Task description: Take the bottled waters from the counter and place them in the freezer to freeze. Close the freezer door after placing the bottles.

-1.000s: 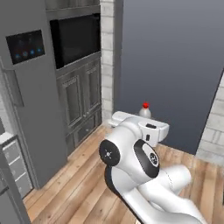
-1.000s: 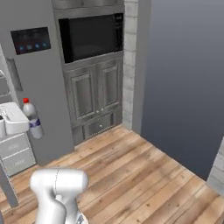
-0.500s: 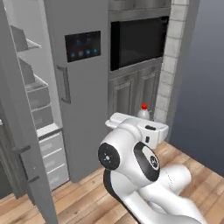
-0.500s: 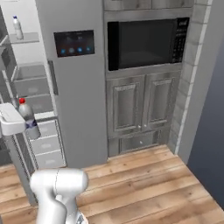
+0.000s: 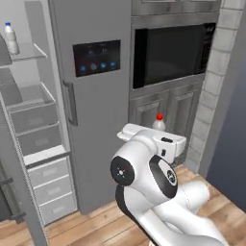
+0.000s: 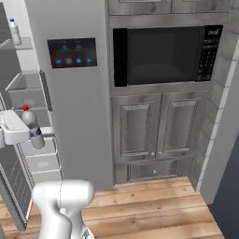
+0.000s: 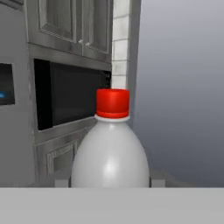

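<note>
Red-capped bottle [image 7: 111, 144]: held upright, nearest to the base, clamped between the fingers of the gripper [image 6: 33, 138]; carried at mid height in front of the fridge unit, not yet stowed.

Arm: folded close over the base, hand level, pointed toward the far cabinetry.

Freezer door [image 5: 14, 192]: stands open at the left; closing is judged outstanding.

Freezer [image 5: 33, 115]: far left, interior exposed.

Blue-capped bottle [image 5: 9, 38]: already set upright on an upper freezer shelf; half the placing is judged done.

The arm [image 5: 153, 173] hides the red-capped bottle [image 5: 159, 123] below its neck in the left base view only.
</note>
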